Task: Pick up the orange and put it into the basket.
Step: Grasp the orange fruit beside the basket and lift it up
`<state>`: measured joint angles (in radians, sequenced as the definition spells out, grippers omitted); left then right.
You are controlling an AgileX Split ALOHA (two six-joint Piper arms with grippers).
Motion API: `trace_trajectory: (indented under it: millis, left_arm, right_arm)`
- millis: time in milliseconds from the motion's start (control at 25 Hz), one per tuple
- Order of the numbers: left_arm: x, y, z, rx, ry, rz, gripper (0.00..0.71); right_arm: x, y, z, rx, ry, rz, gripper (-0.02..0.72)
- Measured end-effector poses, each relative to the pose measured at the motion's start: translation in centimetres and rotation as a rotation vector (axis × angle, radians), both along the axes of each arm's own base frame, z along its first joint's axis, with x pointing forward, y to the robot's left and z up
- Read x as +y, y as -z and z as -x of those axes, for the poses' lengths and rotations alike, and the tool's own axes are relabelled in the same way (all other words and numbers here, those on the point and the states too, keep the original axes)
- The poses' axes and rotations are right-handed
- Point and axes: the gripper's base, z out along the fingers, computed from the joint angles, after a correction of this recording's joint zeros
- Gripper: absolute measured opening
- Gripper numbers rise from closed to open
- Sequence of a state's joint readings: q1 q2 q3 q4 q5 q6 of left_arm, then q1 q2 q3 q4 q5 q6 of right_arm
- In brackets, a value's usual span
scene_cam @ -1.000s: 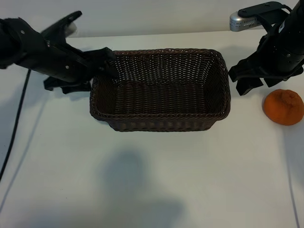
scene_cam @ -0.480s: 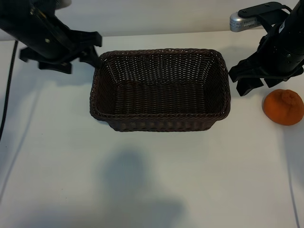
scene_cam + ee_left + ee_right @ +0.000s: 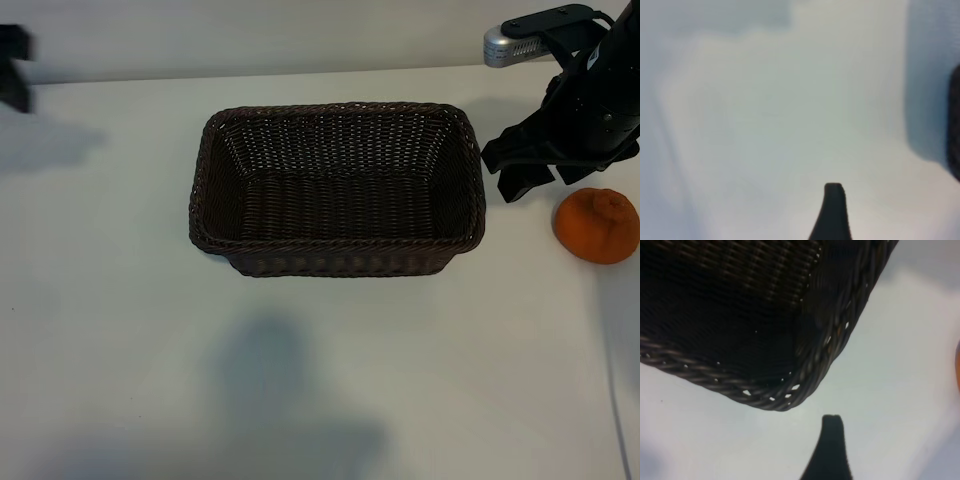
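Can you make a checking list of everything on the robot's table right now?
Surface: plain white table, with a soft shadow near the front.
Job's things: small round bumpy orange fruit lies on the table to the right of the rectangular dark brown woven wicker basket; nothing shows inside the basket.
Clutter: nothing seen.
Hands: right hand hangs open between the basket's right end and the orange, holding nothing; left hand is at the far left edge, mostly out of sight.
Cables: thin shadow of one at the table's right edge.
Surroundings: silver-and-black camera mount behind the right arm.
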<state>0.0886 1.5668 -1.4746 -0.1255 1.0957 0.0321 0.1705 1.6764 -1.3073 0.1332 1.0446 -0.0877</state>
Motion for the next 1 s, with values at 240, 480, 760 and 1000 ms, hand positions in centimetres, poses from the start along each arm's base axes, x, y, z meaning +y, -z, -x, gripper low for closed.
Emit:
trace_trajectory:
  millis: [240, 480, 760, 1000]
  left_arm:
    - [3.2, -2.8, 3.2, -0.033, -0.042, -0.034, 0.601]
    - [2.1, -7.3, 7.7, -0.203, -0.019, -0.045, 0.596]
    - [0.0, -9.8, 16.9, -0.412, -0.002, -0.079, 0.596]
    - [-1.9, -7.9, 26.1, -0.633, 0.006, -0.149, 0.596]
  right_arm:
    - [0.0, 0.0, 0.0, 0.001, 0.0, 0.0, 0.595]
    - [0.0, 0.0, 0.0, 0.0, -0.003, 0.001, 0.595]
    - [0.0, 0.0, 0.0, 0.0, -0.007, 0.002, 0.595]
    - [0.0, 0.0, 0.0, -0.001, -0.01, 0.002, 0.595]
